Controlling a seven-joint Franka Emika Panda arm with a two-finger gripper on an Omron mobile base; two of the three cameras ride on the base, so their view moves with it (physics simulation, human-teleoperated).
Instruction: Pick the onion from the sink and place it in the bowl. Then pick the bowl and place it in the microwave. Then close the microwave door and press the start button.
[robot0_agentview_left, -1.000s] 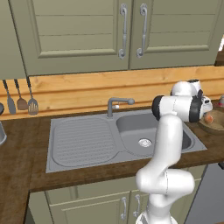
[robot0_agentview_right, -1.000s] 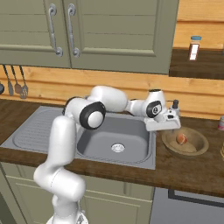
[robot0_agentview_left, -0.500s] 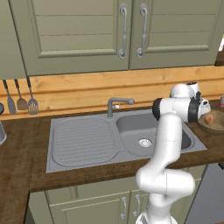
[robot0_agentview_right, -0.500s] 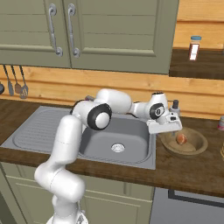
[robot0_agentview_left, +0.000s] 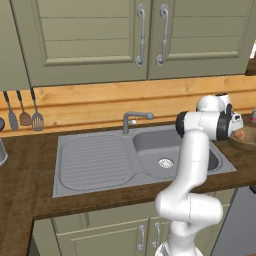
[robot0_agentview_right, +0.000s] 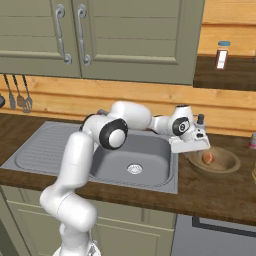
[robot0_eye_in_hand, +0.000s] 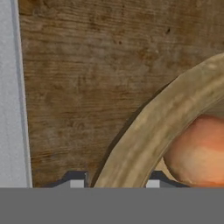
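The brown wooden bowl (robot0_agentview_right: 226, 169) stands on the counter right of the sink (robot0_agentview_right: 150, 145), with the orange-brown onion (robot0_agentview_right: 208, 158) lying inside it. My gripper (robot0_agentview_right: 196, 149) reaches down onto the bowl's near left rim. In the hand view the gripper (robot0_eye_in_hand: 114, 183) has one dark fingertip (robot0_eye_in_hand: 77, 183) outside the tan rim of the bowl (robot0_eye_in_hand: 162, 118) and the other inside it, pressed close on it, and the onion (robot0_eye_in_hand: 197, 153) lies just beyond the inner tip. From the left base view the gripper (robot0_agentview_left: 235, 126) hangs over the bowl (robot0_agentview_left: 247, 144). The microwave and its door are out of view.
A grey faucet (robot0_agentview_left: 131, 119) rises behind the basin and the ribbed drainboard (robot0_agentview_left: 92, 161) lies to its left. Utensils (robot0_agentview_left: 25, 111) hang on the wooden backsplash. A spice bottle (robot0_agentview_right: 222, 54) stands on a shelf above the bowl. Olive-green cabinet doors (robot0_agentview_right: 100, 35) hang overhead.
The jaws have come together around the bowl's rim. The hand has edged slightly toward the bowl; the bowl has tilted and shifted slightly right, the onion with it.
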